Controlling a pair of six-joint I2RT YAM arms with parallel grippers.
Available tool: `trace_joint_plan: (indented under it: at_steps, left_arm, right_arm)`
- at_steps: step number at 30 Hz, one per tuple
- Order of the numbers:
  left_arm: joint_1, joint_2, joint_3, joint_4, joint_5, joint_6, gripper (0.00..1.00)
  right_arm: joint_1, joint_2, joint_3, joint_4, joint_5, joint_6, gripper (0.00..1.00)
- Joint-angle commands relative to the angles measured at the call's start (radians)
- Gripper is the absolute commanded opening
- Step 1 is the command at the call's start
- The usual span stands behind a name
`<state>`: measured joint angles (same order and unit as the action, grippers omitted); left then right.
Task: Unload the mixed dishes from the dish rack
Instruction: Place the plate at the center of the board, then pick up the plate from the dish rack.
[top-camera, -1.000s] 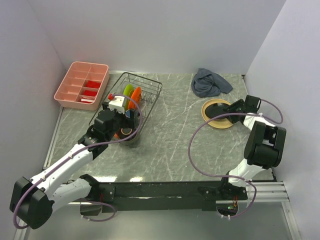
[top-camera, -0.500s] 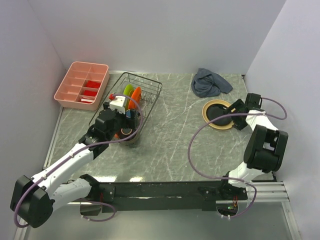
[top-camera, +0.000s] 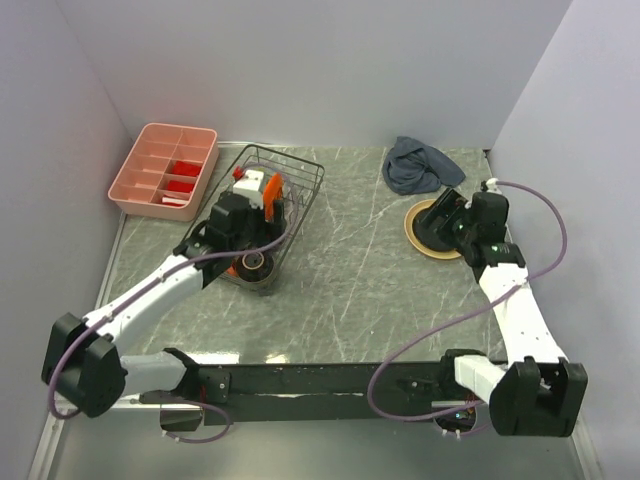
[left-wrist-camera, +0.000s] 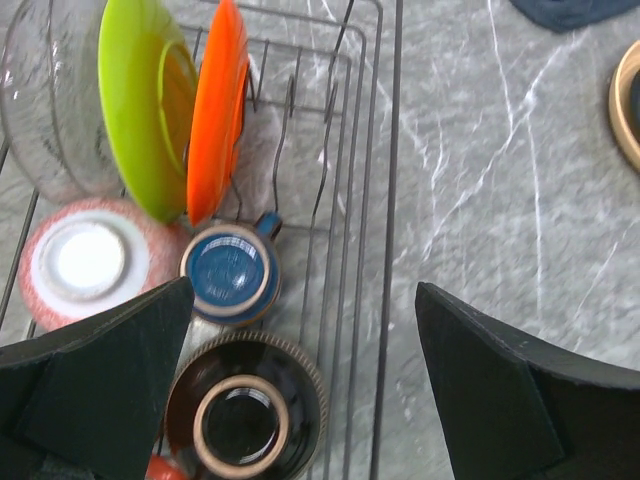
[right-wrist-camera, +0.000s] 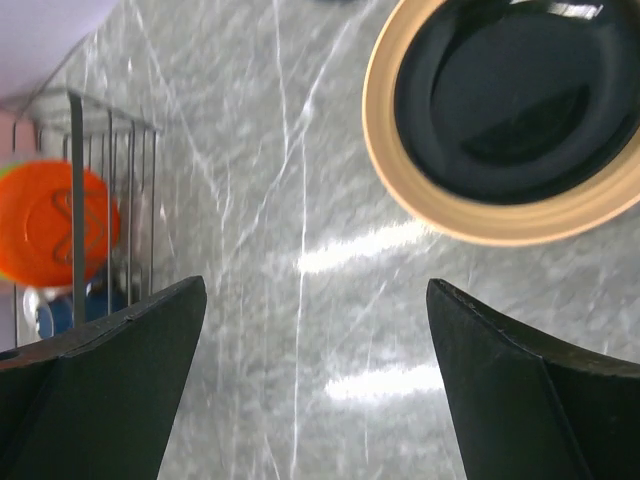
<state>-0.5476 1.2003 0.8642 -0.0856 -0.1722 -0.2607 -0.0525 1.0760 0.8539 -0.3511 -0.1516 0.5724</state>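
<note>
Left wrist view: the left claw (left-wrist-camera: 305, 290) hangs wide open over the dish rack (left-wrist-camera: 385, 150), which holds the lime green plate (left-wrist-camera: 140, 100), blue cup (left-wrist-camera: 230, 275), brown bowl (left-wrist-camera: 245, 420) and pinkish bowl (left-wrist-camera: 85, 260). The right claw (right-wrist-camera: 316, 285), also open, is above the desk (right-wrist-camera: 300, 150) beside the tan plate (right-wrist-camera: 500, 228).

From above, the left arm (top-camera: 160, 290) covers most of what stands in the dish rack (top-camera: 303, 178), and the right end effector (top-camera: 440, 222) hides part of the tan-yellow plate (top-camera: 418, 242). In the left wrist view the bottom edge cuts off the dark brown bowl (left-wrist-camera: 245, 425), and the orange sliver (left-wrist-camera: 163, 468) beside it shows too little to identify.
</note>
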Motion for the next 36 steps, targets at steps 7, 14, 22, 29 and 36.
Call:
trace_joint_plan:
  at_steps: [7, 14, 22, 29, 36]
  left_arm:
    - [0.063, 0.22, 0.301, -0.176, 0.026, -0.045, 0.91]
    - [0.155, 0.393, 0.439, -0.255, 0.108, 0.023, 0.77]
    - [0.173, 0.533, 0.587, -0.322, 0.128, 0.081, 0.64]
    - [0.173, 0.634, 0.665, -0.358, 0.106, 0.135, 0.55]
    - [0.175, 0.7, 0.726, -0.381, 0.115, 0.198, 0.45]
  right_arm:
    - [0.025, -0.206, -0.139, 0.023, -0.121, -0.029, 0.99]
    - [0.025, -0.304, -0.246, 0.04, -0.177, -0.013, 0.99]
    - [0.025, -0.353, -0.3, 0.034, -0.206, -0.022, 0.99]
    - [0.025, -0.347, -0.306, 0.043, -0.23, -0.025, 0.99]
    - [0.026, -0.338, -0.311, 0.049, -0.244, -0.029, 0.99]
